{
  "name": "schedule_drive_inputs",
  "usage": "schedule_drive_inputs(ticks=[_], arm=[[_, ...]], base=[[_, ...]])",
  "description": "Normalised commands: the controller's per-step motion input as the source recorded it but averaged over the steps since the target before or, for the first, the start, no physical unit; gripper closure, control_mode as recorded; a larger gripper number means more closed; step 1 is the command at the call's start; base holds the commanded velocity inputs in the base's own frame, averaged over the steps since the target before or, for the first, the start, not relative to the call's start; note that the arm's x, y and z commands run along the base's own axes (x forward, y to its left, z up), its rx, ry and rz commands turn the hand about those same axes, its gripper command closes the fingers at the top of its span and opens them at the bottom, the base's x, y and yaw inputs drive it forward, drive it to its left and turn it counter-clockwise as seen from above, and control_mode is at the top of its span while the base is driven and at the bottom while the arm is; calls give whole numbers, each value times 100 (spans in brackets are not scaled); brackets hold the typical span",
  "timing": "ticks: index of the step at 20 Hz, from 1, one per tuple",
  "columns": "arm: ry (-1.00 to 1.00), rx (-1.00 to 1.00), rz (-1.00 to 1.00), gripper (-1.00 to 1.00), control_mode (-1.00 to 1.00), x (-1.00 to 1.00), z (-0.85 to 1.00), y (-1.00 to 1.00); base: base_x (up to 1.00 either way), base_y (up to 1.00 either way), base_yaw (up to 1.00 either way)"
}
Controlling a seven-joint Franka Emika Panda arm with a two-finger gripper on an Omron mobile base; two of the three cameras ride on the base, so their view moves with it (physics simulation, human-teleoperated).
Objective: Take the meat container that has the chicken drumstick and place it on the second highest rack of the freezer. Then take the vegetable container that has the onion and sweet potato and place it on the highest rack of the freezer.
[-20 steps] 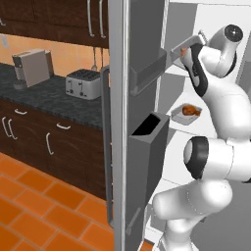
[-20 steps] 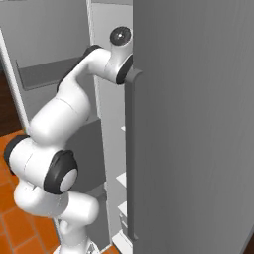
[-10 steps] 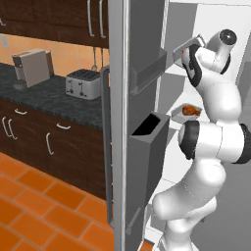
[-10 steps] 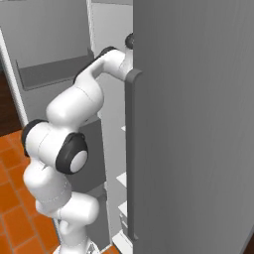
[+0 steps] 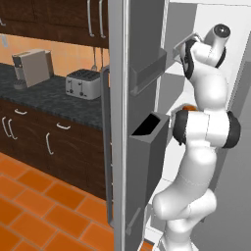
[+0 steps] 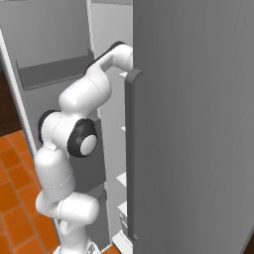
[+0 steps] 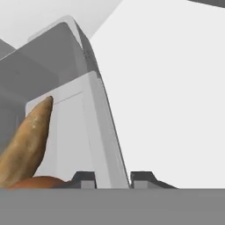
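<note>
Gripping the vegetable container (image 7: 94,132) by its rim, claw (image 7: 113,179) fingers either side of the wall | sweet potato (image 7: 27,143) and onion (image 7: 37,182) inside tray | tray (image 5: 184,41) held high inside freezer (image 5: 211,19), near top | toaster (image 5: 82,83) on tabletop (image 5: 44,98) left

The left base view looks forward past the open freezer (image 5: 142,122) door's edge; the right base view faces its open door and handle. These 2 views share the freezer's interior. The hand view sits close above the vegetable container (image 7: 92,127).
</note>
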Motion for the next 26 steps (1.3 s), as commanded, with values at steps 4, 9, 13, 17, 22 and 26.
schedule_drive_inputs(ticks=[4,9,13,17,22,26], arm=[[8,-8,0,-100,-100,24,-33,0],[-10,0,-2,-100,-100,-17,0,7],[-7,-2,-2,-100,-100,-7,-1,24],[-16,-2,-2,-100,-100,-43,0,34],[-17,-7,-5,-100,-100,-52,-3,41],[-9,-14,-7,-100,-100,-48,-17,66]], base=[[0,0,0],[0,0,0],[0,0,0],[0,0,0],[0,0,0],[0,0,0]])
